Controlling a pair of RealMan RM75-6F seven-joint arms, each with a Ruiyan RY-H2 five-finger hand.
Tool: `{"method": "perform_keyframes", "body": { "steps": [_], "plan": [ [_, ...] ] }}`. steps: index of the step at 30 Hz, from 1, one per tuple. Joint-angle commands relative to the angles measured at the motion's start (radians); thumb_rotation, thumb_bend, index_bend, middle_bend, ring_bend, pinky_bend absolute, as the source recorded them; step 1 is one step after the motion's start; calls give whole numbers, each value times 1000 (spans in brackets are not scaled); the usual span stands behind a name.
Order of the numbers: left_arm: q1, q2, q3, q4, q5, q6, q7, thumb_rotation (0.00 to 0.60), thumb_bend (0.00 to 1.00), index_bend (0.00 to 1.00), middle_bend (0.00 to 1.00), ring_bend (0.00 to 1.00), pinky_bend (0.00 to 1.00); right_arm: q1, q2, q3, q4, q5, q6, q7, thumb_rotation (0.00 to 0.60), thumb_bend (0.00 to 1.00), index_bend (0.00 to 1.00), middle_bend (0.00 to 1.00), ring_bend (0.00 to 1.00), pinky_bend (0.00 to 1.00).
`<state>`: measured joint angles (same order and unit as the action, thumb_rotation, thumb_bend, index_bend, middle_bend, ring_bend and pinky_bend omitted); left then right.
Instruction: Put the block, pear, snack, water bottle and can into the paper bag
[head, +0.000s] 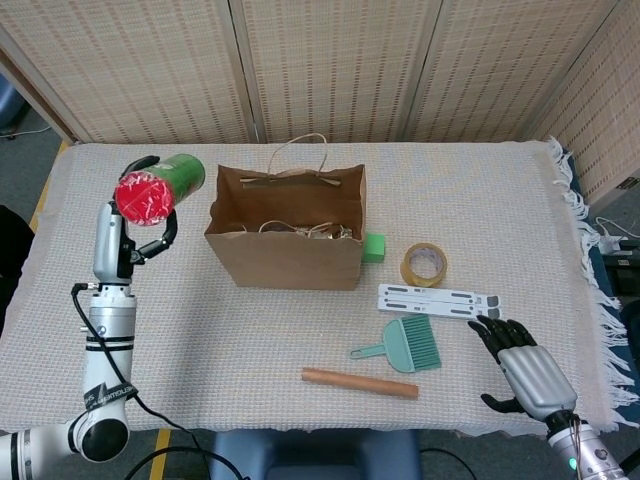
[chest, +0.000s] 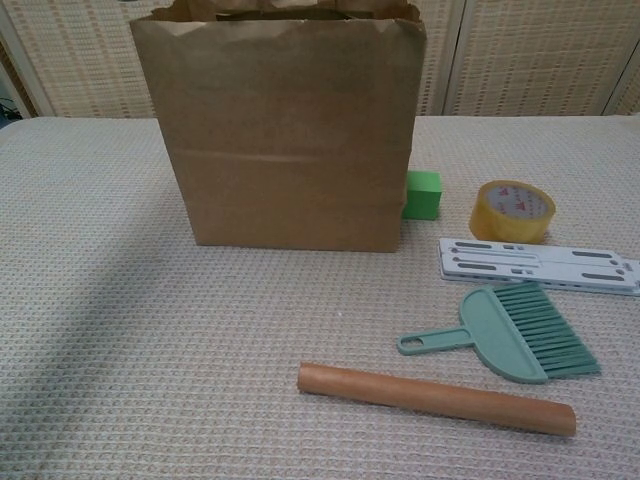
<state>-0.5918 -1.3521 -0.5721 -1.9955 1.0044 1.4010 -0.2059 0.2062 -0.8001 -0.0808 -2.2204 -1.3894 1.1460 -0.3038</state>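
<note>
The left hand (head: 128, 232) held the can (head: 157, 186) raised above the table (head: 150, 330), tipped on its side with its red lid facing the head camera, just left of the bag (head: 286, 232). Fingers curled over the can's far side; the thumb (head: 160, 238) hung below it. The bag stood upright and open at mid-table, with items inside too jumbled to identify. The block (head: 373, 247) lay against the bag's right lower corner. In front of it lay a tape roll (head: 424, 264), a white rack (head: 436, 299), a green brush (head: 404, 347) and a wooden rod (head: 360, 382). The right hand (head: 522, 365) hovered near the table's right front edge, fingers loosely spread, holding nothing, just right of the rack's end.
</note>
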Motion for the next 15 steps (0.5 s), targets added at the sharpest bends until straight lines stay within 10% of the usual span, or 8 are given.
{"method": "perform_keyframes", "body": {
  "steps": [1,15],
  "plan": [
    [-12,-13,6,-27,-3,-4,23,600,635,625,630,610,731,2,1,1,3,4,-3,2,600,95,0,0,0,0],
    [-98,-146,49,31,73,-3,110,600,635,625,630,610,730,10,4,3,12,10,-17,14,600,95,0,0,0,0]
  ]
}}
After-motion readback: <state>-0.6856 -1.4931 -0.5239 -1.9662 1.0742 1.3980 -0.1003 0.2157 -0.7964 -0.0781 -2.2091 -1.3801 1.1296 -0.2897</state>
